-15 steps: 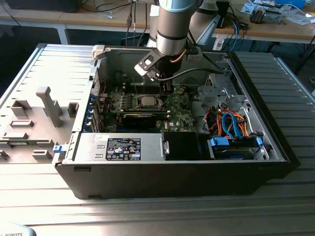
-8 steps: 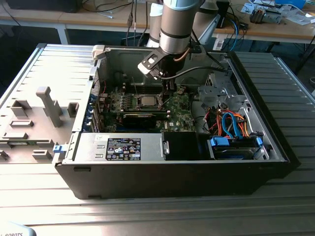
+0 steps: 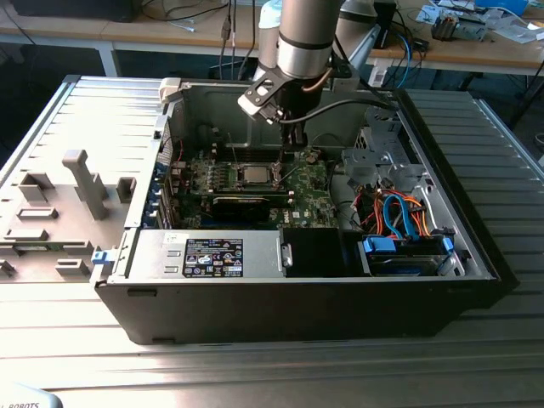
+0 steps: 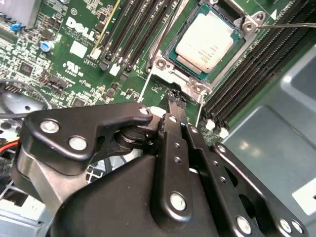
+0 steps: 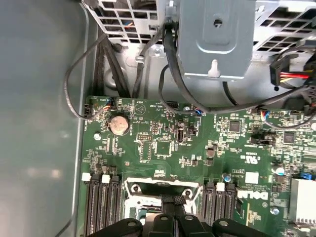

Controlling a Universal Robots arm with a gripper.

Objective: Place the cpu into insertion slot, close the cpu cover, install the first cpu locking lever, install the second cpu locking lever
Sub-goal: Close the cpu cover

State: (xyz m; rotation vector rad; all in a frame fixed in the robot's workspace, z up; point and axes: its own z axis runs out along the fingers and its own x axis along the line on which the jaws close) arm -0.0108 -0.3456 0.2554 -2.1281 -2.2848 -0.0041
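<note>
The cpu [image 4: 205,42] sits in the insertion slot [image 4: 174,55] on the green motherboard [image 4: 74,59], with the cpu cover [image 4: 173,79] lying flat around it. The gripper [image 4: 174,101] has its fingers drawn together with nothing visible between them. Its tip is at the cover's edge, on the exterior view's right side of the slot.

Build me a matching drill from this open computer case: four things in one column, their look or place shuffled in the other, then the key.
Column one
1. cpu
2. gripper
3. coin battery
4. drive tray

Column two
A. blue, at the exterior view's right inside the case
B. pale silvery square
C. round disc on the green motherboard
D. black, tips just beside the cpu's metal surround

Pairs: 1-B; 2-D; 3-C; 4-A
</note>
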